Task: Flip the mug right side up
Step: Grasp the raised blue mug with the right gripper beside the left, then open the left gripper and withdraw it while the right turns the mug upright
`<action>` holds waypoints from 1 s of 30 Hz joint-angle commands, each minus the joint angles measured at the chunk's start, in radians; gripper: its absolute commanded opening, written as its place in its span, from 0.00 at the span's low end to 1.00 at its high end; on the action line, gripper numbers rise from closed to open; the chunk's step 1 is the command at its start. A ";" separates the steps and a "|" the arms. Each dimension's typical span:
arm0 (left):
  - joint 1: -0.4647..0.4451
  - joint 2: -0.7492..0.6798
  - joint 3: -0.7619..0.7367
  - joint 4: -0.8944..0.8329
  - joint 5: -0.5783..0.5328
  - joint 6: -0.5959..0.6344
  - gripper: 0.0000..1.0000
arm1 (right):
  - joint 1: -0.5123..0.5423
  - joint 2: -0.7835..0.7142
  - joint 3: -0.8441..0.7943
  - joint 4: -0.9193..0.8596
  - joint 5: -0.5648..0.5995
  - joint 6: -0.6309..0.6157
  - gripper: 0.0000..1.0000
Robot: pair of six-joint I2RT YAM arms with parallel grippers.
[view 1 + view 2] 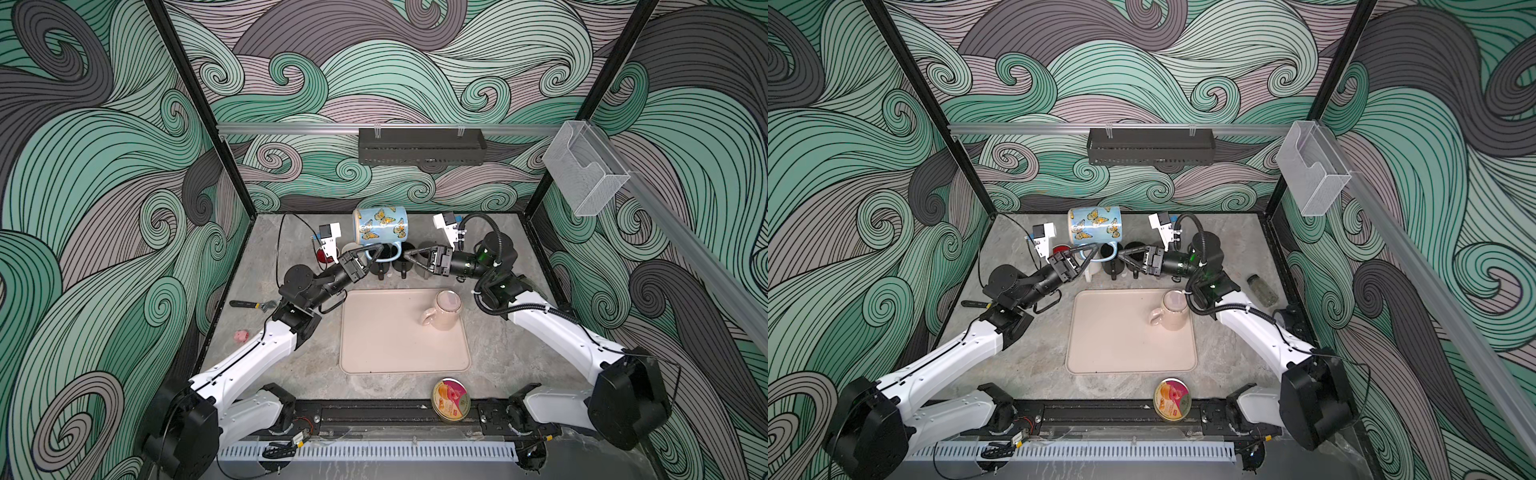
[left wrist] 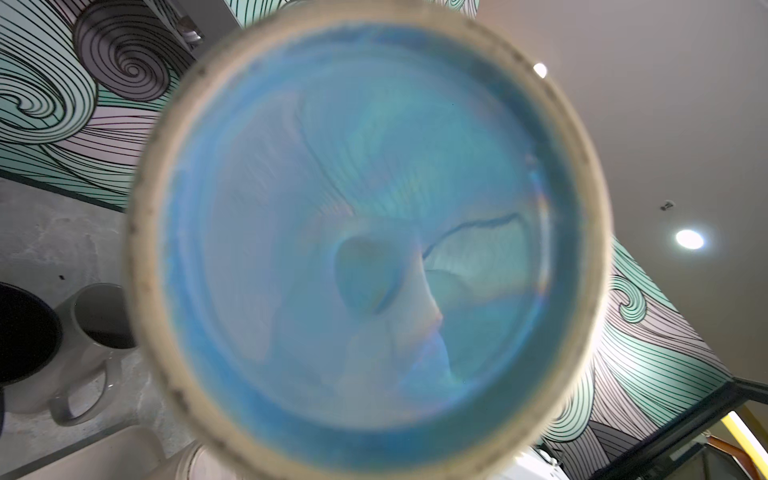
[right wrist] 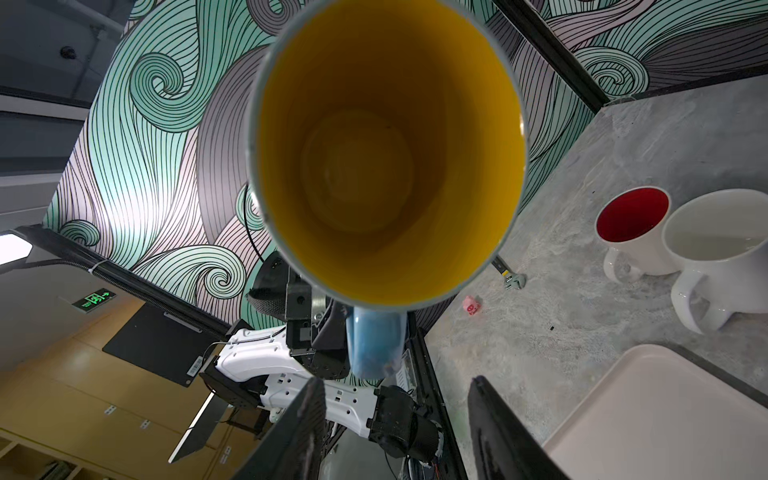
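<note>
The butterfly mug (image 1: 380,227) hung in the air over the back of the surface (image 1: 291,365), lying on its side, neither inverted nor upright. Its glazed base faced the left wrist camera and its yellow inside faced the right one, so it looked about halfway through the flip.

The left gripper (image 1: 379,249) was clamped on the blue handle (image 3: 374,345), which pointed downward. That hold likely let the wrist roll the mug about the handle without the body slipping.

The right gripper (image 1: 409,256) waited just beside the mug's mouth with its fingers (image 3: 299,436) parted and nothing between them, probably ready to take the handle.

The mug was carried high enough to clear the row of mugs (image 1: 386,270) standing below. The tray (image 1: 374,361) in front held only a pink mug (image 1: 444,311), leaving bare room for setting down.
</note>
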 commanded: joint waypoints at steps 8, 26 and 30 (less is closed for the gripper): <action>0.007 0.061 0.076 0.272 0.111 -0.093 0.00 | 0.033 0.066 0.095 0.110 -0.022 0.072 0.52; -0.070 0.051 0.114 0.157 0.185 0.027 0.00 | 0.033 0.155 0.156 0.253 0.040 0.210 0.33; -0.082 0.066 0.109 0.152 0.189 0.031 0.00 | 0.033 0.156 0.161 0.277 0.045 0.227 0.19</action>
